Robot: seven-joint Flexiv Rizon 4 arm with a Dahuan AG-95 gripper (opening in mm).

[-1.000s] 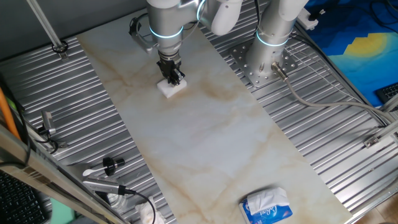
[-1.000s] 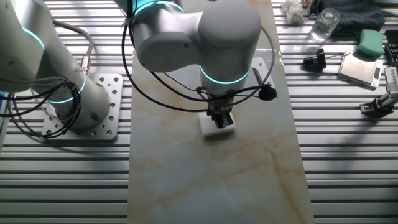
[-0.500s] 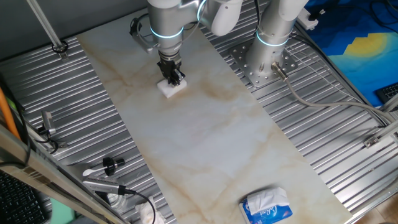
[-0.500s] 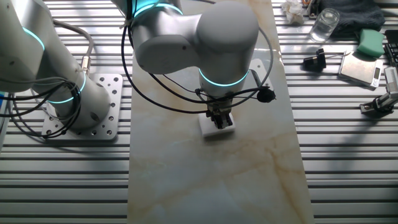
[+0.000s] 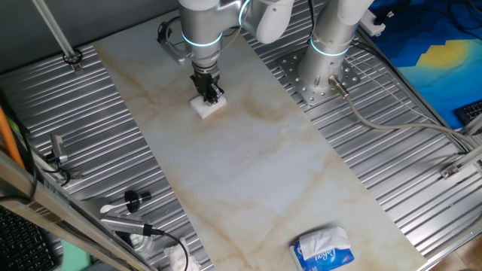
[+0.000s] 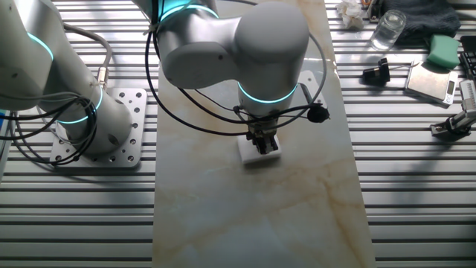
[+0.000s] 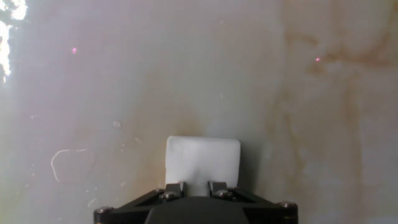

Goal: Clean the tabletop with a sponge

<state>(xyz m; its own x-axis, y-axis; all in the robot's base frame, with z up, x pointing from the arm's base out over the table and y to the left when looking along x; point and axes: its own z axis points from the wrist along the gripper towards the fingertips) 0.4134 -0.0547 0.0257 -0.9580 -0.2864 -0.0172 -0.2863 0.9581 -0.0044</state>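
1. Your sponge [image 5: 208, 105] is a small white foam block lying flat on the marble-look tabletop [image 5: 248, 165], toward the arm's end of the slab and closer to its left long edge in one fixed view. A tan vein smudge runs just to its right there.
2. Your gripper [image 5: 208, 93] comes straight down onto the sponge, its fingers clenched on the block's top. In the hand view the two black fingertips [image 7: 174, 188] pinch the near edge of the sponge [image 7: 203, 163], and the foam dents inward between them.
3. From the other fixed view, the sponge [image 6: 259, 155] shows as a white block under the gripper [image 6: 263, 144], resting on the tabletop [image 6: 253, 216] about midway across the slab's width.
4. In the hand view, look past the sponge: the tabletop [image 7: 155, 74] carries small specks and a thin curled streak to the sponge's left, and brownish veins to its right.
5. Farther from the sponge, a blue-and-white tissue pack [image 5: 323, 249] sits at the far end of the slab, near its corner.
6. Off the slab, on the ribbed metal surface [image 6: 416, 171], you have a clear glass [image 6: 387, 30] and a green sponge-like block [image 6: 442, 50], both well apart from the gripper.
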